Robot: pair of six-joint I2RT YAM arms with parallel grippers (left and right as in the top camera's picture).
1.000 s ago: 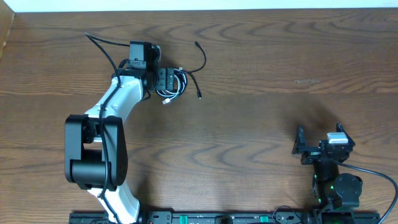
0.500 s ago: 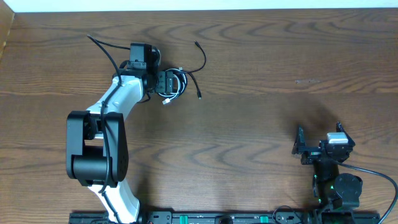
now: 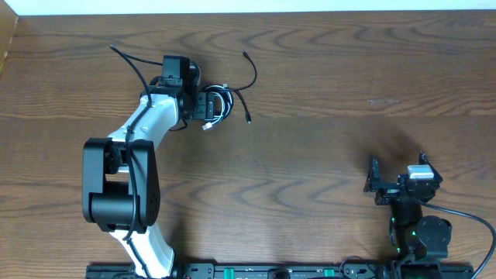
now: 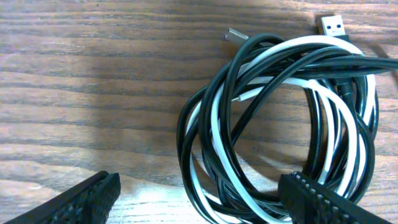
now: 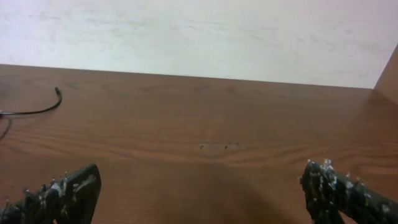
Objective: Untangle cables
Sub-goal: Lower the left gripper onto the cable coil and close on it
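Black and white together, the cables (image 4: 273,124) lie as one flat, tangled coil on the wooden bench (image 3: 310,155), at its far left part, directly under the left arm. The left fingers (image 4: 87,199) stand spread apart and hold nothing: one tip is clear of the coil on bare wood, while the other overlaps its lower edge, though whether it touches I cannot tell. The right fingers (image 5: 62,193) are likewise released and empty, parked well apart from the cords near the bench's front right. Both cords look thin, light and limp, so they should lift with almost no effort, but they will sag and drag each other along rather than keep a shape. The jackets look smooth, so a single strand may slip out of a loose pinch. The black cable (image 4: 182,134) and the white cable (image 4: 216,124) weave over and under each other several times, so pulling from mid-coil would likely tighten the knot. Better holds, I judge, are the ends: the silver USB plug (image 4: 333,25) at the coil's top edge, or the loose black tail (image 3: 252,77) that trails out of the coil.
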